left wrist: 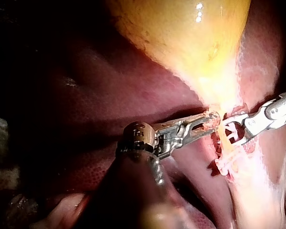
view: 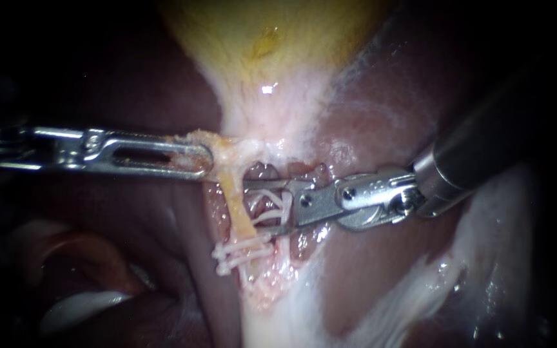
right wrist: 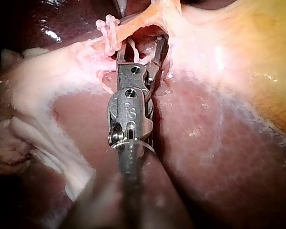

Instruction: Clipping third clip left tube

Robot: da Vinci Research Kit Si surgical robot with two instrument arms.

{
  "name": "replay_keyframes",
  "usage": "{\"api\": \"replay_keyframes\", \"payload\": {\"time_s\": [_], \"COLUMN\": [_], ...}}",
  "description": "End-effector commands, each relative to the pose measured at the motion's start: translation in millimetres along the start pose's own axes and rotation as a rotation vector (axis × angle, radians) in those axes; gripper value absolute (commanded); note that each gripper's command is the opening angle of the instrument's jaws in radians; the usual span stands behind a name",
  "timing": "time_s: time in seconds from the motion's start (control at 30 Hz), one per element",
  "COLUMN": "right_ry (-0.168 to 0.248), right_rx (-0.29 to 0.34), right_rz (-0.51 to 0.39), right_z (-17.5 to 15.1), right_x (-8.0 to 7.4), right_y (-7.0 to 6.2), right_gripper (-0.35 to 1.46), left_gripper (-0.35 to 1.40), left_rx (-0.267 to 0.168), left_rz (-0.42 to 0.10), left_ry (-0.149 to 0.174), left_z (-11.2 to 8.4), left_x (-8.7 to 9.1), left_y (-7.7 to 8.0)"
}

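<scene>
The left tube (view: 234,203) is a thin yellowish strand running down from the gallbladder (view: 259,38) neck, and two white clips (view: 243,251) sit across its lower end. My left instrument (view: 204,158) has slotted jaws shut on tissue at the neck, beside the top of the tube. My right instrument (view: 249,207) holds an open white clip (view: 277,205) between spread jaws, whose tips reach the tube just above the two clips. In the right wrist view, my right instrument (right wrist: 138,45) reaches the tube (right wrist: 138,21). My left instrument (left wrist: 209,119) shows in the left wrist view.
Dark red liver (view: 369,270) lies around and below the tube on both sides. Pale white tissue (view: 291,303) runs down from the clipped area. A second strand of tissue lies behind the right instrument's jaws.
</scene>
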Motion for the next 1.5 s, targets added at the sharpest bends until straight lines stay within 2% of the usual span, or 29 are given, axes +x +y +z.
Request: {"api": "replay_keyframes", "payload": {"time_s": [0.03, 0.27, 0.73, 0.97, 1.17, 1.5], "right_ry": [0.000, 0.005, 0.082, 0.128, 0.148, 0.181], "right_rx": [0.000, 0.006, 0.029, 0.070, 0.097, 0.138], "right_rz": [0.000, 0.001, 0.093, 0.173, 0.203, 0.264], "right_z": [0.0, -0.4, -2.8, -3.7, -3.3, -3.1], "right_x": [0.0, 0.0, 0.9, 2.0, 2.6, 3.0], "right_y": [0.0, 0.0, 0.4, 0.1, -0.5, -0.7], "right_gripper": [0.42, 0.43, 0.45, 0.45, 0.45, 0.44], "left_gripper": [-0.35, -0.35, -0.35, -0.35, -0.35, -0.35], "left_rx": [0.000, 0.000, 0.001, 0.001, 0.001, 0.000], "left_rz": [0.000, 0.000, 0.000, 0.000, 0.000, 0.000], "left_ry": [0.000, 0.000, 0.001, 0.001, 0.001, 0.000], "left_z": [0.0, 0.0, 0.0, 0.0, 0.0, 0.1], "left_x": [0.0, 0.0, -0.1, -0.1, -0.1, -0.1], "left_y": [0.0, 0.1, 0.3, 0.4, 0.4, 0.4]}}
